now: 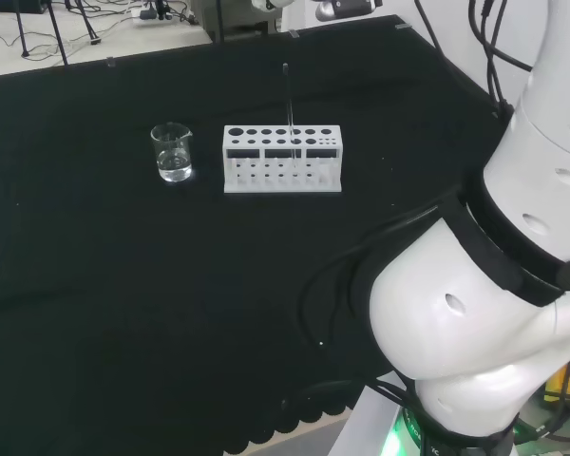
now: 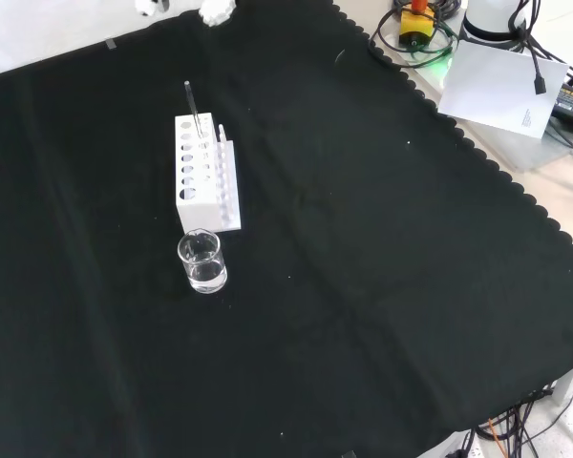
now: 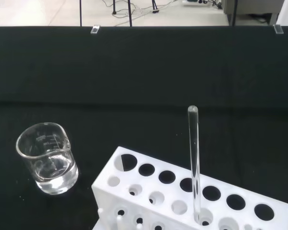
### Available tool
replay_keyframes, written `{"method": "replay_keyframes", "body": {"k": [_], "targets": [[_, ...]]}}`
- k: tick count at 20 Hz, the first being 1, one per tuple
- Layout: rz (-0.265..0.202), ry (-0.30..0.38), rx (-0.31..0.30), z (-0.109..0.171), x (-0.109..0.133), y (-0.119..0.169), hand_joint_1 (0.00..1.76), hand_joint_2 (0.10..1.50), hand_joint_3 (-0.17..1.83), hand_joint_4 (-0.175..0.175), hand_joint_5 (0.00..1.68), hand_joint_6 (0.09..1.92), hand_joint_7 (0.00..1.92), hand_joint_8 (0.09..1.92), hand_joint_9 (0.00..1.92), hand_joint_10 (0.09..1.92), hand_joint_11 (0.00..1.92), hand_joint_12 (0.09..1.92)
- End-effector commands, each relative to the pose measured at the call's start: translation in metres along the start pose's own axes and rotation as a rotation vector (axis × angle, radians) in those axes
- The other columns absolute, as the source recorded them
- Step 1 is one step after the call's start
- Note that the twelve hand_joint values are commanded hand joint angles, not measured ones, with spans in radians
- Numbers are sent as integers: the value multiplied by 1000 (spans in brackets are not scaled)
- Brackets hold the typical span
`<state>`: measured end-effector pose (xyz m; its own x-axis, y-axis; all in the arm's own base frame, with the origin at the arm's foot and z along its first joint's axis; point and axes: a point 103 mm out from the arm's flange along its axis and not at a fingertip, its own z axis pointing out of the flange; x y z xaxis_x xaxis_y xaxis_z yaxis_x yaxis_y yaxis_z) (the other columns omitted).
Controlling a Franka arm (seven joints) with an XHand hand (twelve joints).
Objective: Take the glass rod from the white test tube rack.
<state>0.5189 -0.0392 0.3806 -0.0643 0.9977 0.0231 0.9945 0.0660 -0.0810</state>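
White test tube rack [image 3: 192, 196] nearest wrist camera, directly below and ahead of hand. Glass rod [image 3: 194, 163] stands upright in a hole of rack, upper part free above it. Beaker [image 3: 48, 158] with some clear liquid beside rack, apart from it. We cannot tell hand's state; fingers not visible. We judge rod light, stiff, smooth, slippery, breakable. We'd pinch exposed upper shaft, well above rack, then lift straight up along rod axis to avoid levering against hole.
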Motion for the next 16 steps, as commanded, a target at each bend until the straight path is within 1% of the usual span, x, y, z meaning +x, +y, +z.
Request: {"method": "replay_keyframes", "body": {"k": [1, 3, 4, 5, 8, 12, 16], "targets": [[-4, 1, -11, 21, -9, 10, 546, 950, 494, -169, 510, 301, 712, 804, 807, 756, 355, 1361], [4, -1, -4, 30, -12, 13, 557, 932, 496, -164, 474, 645, 754, 793, 855, 743, 417, 1340], [6, 1, -2, 33, -14, 14, 560, 925, 500, -162, 451, 762, 763, 795, 868, 744, 432, 1335], [5, 4, 0, 37, -15, 15, 560, 921, 502, -162, 438, 831, 768, 797, 877, 746, 441, 1333], [7, 20, 7, 46, -19, 19, 559, 917, 505, -161, 427, 903, 777, 804, 890, 753, 452, 1331], [7, 30, 17, 57, -22, 25, 556, 917, 506, -162, 423, 926, 786, 811, 900, 760, 455, 1329], [4, 26, 37, 70, -24, 28, 555, 918, 507, -163, 420, 937, 803, 819, 914, 769, 459, 1329]]}}
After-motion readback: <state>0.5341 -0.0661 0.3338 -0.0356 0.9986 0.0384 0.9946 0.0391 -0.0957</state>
